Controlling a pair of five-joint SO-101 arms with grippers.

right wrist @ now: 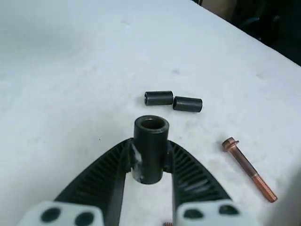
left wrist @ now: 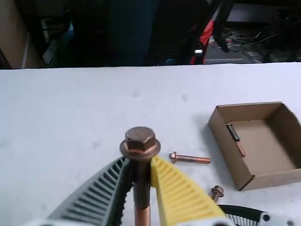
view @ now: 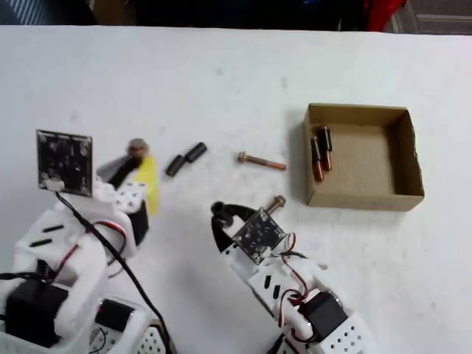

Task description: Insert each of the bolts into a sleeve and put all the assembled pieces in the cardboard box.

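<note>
The left pincer (left wrist: pixel 140 164) is clamping a bolt (left wrist: pixel 140 142) just under its head. The head is sticking out past the tips. The long part is running back between the grey and yellow fingers (left wrist: pixel 176 190).

The right pincer (right wrist: pixel 149 144) is squeezing a black sleeve (right wrist: pixel 150 162). The sleeve's open hole is pointing away from its arm, out past the tips.

In the high view both arms are sitting near the front edge of the table (view: pixel 221 66). The held bolt is sitting to the left of the held sleeve, and the two are well apart. Both are pointing about toward the far edge, so they are side by side, not end to end. I think the bolt's thin end needs to face the hole before it can go in.

Two spare sleeves (view: pixel 184 158) are lying end to end near the middle of the table, a bit beyond both pincers. A loose bolt (view: pixel 262 161) is lying flat with its thin end pointing toward the box (view: pixel 365 199). Another bolt (view: pixel 274 204) is lying just beside the right pincer. Two finished pieces (view: pixel 321 153) are lying in the box along its left wall.
</note>
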